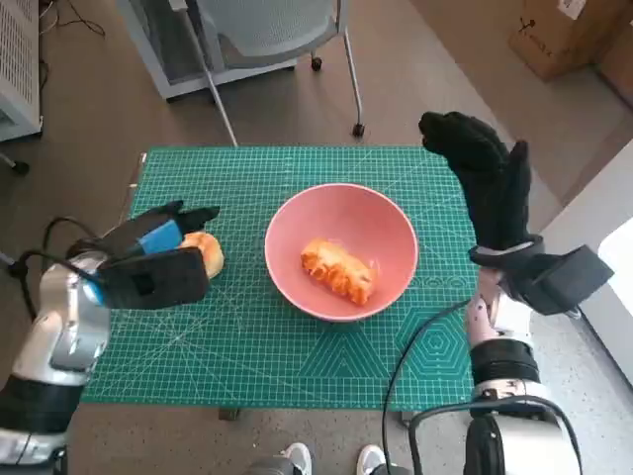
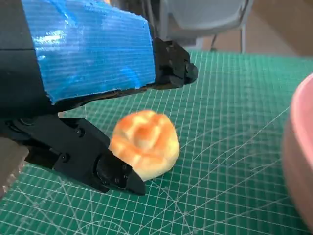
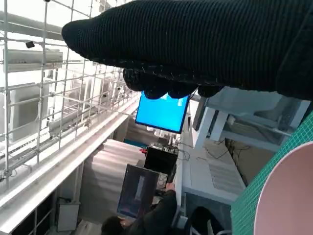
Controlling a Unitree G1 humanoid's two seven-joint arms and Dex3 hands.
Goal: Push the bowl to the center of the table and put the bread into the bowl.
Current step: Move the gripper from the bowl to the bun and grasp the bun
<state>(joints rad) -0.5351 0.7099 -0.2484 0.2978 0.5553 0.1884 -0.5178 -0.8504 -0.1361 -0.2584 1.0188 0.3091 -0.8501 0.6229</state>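
A pink bowl (image 1: pixel 297 230) stands near the middle of the green cutting mat (image 1: pixel 247 346), with an orange piece of bread (image 1: pixel 339 269) lying inside it. A round golden bread roll (image 1: pixel 206 252) lies on the mat left of the bowl. My left hand (image 1: pixel 153 259) reaches around the roll from the left. In the left wrist view the roll (image 2: pixel 145 143) sits between spread black fingers (image 2: pixel 171 68), with the bowl rim (image 2: pixel 299 147) at the edge. My right hand (image 1: pixel 490 183) is raised beside the bowl's right side, fingers extended and holding nothing. The right wrist view shows the glove (image 3: pixel 205 44) and the bowl edge (image 3: pixel 288 196).
A grey chair (image 1: pixel 277 30) stands behind the table and a cardboard box (image 1: pixel 569 35) lies on the floor at the far right. A black cable (image 1: pixel 415 346) crosses the mat's front right corner. Shoes (image 1: pixel 297 460) show at the near edge. A person (image 3: pixel 146 220) sits at monitors.
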